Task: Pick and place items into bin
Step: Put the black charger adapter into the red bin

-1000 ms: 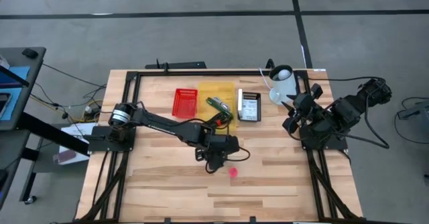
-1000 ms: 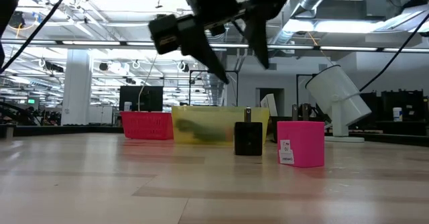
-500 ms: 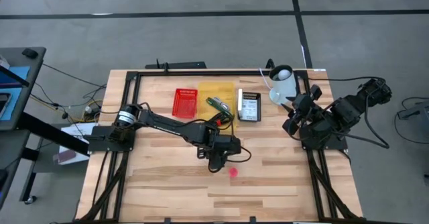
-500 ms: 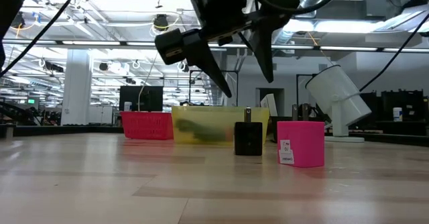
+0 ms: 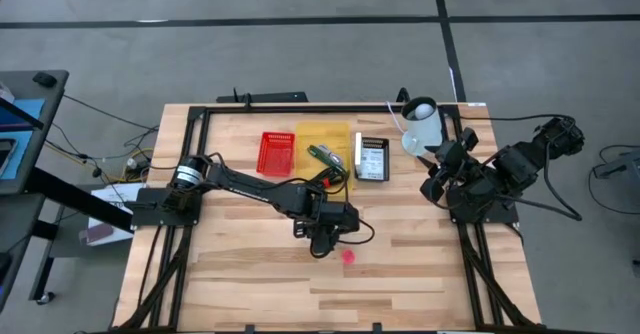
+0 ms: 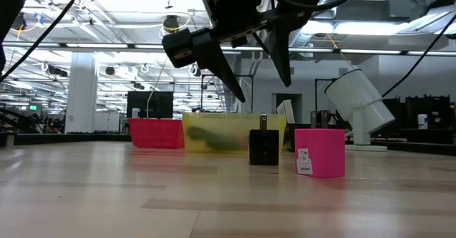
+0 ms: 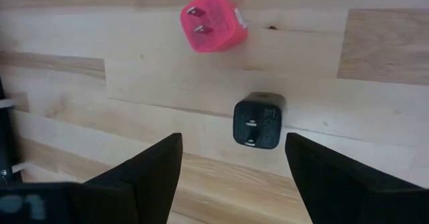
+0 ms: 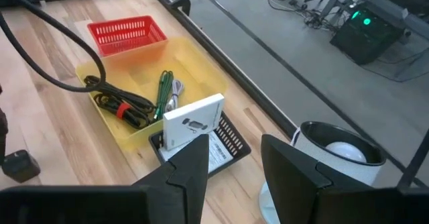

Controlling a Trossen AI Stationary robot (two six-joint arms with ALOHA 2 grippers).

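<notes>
Pale wooden planks make up the surface (image 5: 240,274), framed by dark rails and set on a grey concrete floor (image 5: 300,34) crossed by dark lines. Near its middle the left end effector (image 6: 253,78) hangs above the wood with its two dark fingers (image 7: 144,177) spread wide and nothing between them; its own camera looks down on a black plug adapter (image 7: 258,121) and, just beyond it, a pink plug adapter (image 7: 213,21), the two lying apart on the boards. From table height the black adapter (image 6: 264,146) and the pink one (image 6: 320,152) stand in front of a translucent yellow bin (image 6: 231,130), with a red basket (image 6: 155,132) to its left. Inside the yellow bin lie a black-and-red cable (image 8: 119,104), a green bundled cable and a slim whitish piece beside it. A white card (image 8: 194,120) stands tilted in a black tray (image 8: 231,138) just right of the bin. At the surface's far right corner sits a white lamp-like fixture (image 5: 421,122). The right end effector (image 5: 432,170) waits at the right edge, its fingers (image 8: 298,177) parted and holding nothing. Behind the surface stretches a large hall with strip lights (image 6: 107,21), ducts and columns.
</notes>
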